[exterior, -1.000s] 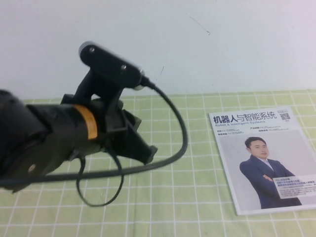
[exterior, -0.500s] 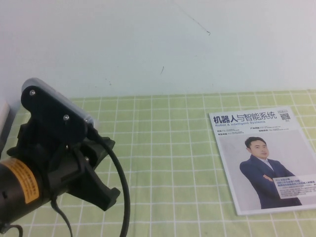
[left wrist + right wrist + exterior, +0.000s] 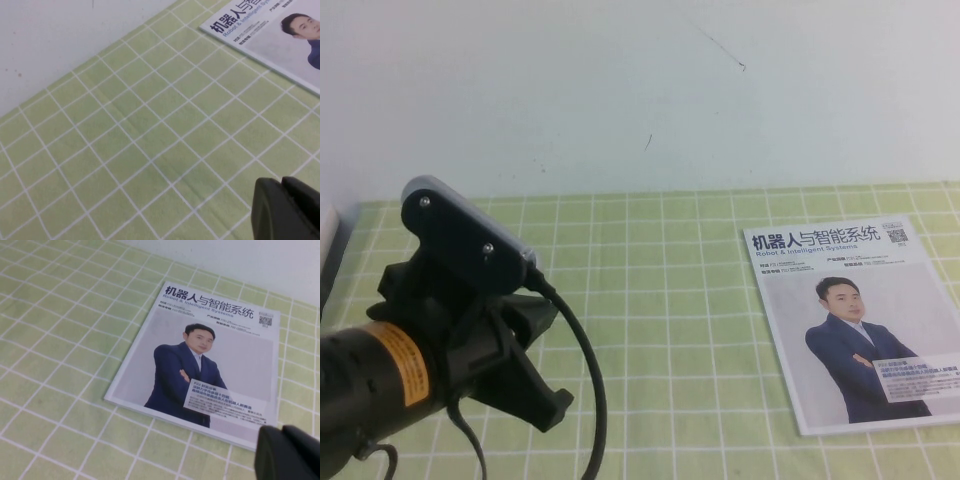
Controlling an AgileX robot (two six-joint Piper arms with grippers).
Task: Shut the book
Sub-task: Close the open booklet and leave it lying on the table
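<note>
The book (image 3: 855, 325) lies shut and flat on the green checked cloth at the right, cover up, showing a man in a blue suit. It also appears in the right wrist view as the book (image 3: 200, 360) and partly in the left wrist view as the book (image 3: 270, 35). My left gripper (image 3: 542, 395) hangs above the cloth at the near left, far from the book, with its fingers together and nothing held; the left gripper (image 3: 282, 182) shows the same. My right gripper (image 3: 281, 431) is shut and empty, above the book's near corner; the high view does not show it.
The green checked cloth (image 3: 660, 300) covers the table up to a white wall (image 3: 640, 90) at the back. A black cable (image 3: 590, 380) loops down from the left wrist. A pale object (image 3: 326, 232) shows at the far left edge.
The left arm has pulled back from the middle of the table to the near left, then shifted slightly right. The book has not moved.
</note>
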